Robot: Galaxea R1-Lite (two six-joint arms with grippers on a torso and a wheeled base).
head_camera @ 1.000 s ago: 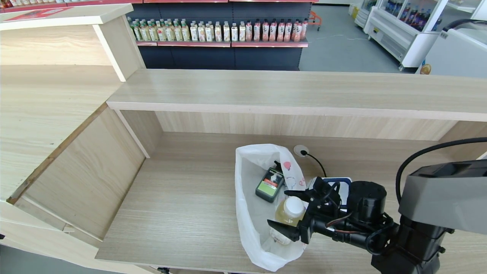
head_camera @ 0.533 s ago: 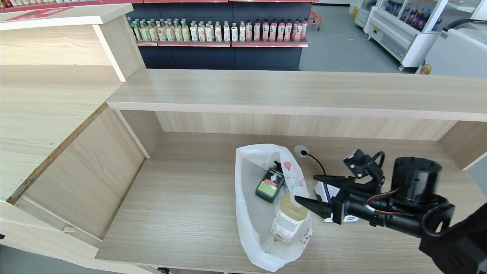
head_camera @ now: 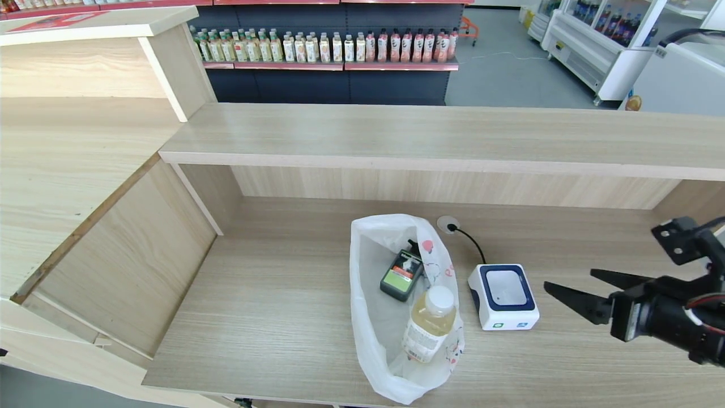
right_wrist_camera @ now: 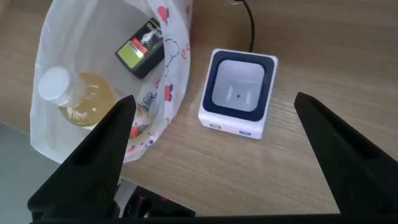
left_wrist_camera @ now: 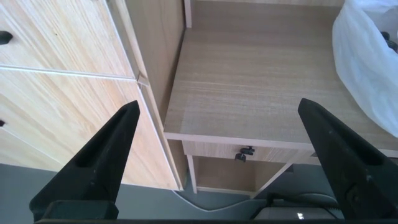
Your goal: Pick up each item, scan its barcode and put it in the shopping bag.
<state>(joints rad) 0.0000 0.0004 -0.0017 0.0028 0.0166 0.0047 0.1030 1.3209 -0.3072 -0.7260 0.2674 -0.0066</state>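
The right gripper (head_camera: 569,280) had withdrawn rightward from the bag (head_camera: 362,266), fingers apart and empty. The bottle (head_camera: 430,323) lay inside the bag, left of the scanner (head_camera: 503,296), nearer the right gripper.

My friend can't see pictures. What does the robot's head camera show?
A white shopping bag lies open on a wooden counter, holding a bottle of yellowish drink and a green box. A white and blue scanner sits beside it, and the right gripper hangs open and empty to the scanner's right.
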